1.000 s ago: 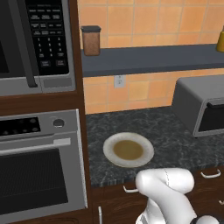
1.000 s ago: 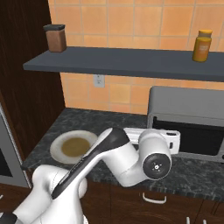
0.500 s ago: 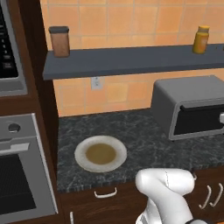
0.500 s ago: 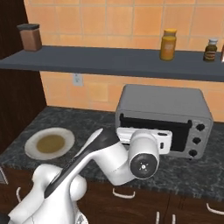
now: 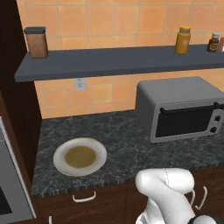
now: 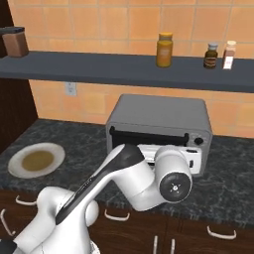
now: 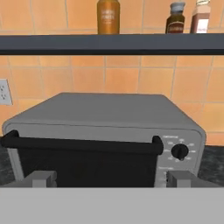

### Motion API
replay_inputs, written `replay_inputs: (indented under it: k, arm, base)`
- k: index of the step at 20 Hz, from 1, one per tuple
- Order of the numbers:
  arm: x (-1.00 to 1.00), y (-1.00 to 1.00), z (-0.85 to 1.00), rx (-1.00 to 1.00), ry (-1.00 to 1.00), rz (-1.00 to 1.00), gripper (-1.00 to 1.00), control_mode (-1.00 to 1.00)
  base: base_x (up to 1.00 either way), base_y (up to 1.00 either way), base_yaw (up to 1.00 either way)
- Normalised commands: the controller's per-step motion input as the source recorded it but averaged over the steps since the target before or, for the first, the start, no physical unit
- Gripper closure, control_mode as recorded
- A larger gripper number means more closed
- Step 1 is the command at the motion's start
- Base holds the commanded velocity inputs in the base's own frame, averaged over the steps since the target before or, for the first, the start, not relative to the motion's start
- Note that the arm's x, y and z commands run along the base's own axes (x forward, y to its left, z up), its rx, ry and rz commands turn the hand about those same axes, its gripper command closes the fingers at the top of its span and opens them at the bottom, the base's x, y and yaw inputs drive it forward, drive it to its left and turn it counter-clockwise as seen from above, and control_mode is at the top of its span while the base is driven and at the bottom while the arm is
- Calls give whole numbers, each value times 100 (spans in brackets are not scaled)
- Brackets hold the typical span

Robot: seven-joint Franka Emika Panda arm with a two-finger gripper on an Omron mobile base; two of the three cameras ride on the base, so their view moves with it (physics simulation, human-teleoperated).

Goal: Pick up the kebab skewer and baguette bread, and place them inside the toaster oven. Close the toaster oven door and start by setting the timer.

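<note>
Grey metal toaster oven [image 5: 183,107] sits on the dark speckled counter [image 5: 127,151] below a shelf [image 6: 124,67] of jars, its door [image 7: 83,164] closed. The hand [image 7: 111,179] hovers before the door, released and empty. A plate [image 5: 80,156] lies well left of the oven.

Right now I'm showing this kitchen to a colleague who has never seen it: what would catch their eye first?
Probably the toaster oven, grey and boxy on the dark counter against the orange tiles, its door shut under a black bar handle. The gripper faces it with jaws spread wide. Left of it lies a white plate, and jars stand on the shelf above.
</note>
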Motion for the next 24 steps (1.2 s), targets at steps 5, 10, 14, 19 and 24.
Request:
replay_inputs:
  k: [5,10,14,19,24]
  arm:
    - [0,0,0,0,0,0,-100,100]
    - [0,0,0,0,0,0,-100,100]
    - [0,0,0,0,0,0,-100,100]
    - [0,0,0,0,0,0,-100,100]
    - [0,0,0,0,0,0,-100,100]
  base:
    - [20,-44,0]
    - [29,-30,0]
    - [52,-2,0]
    - [23,-1,-7]
    - [-3,-1,-22]
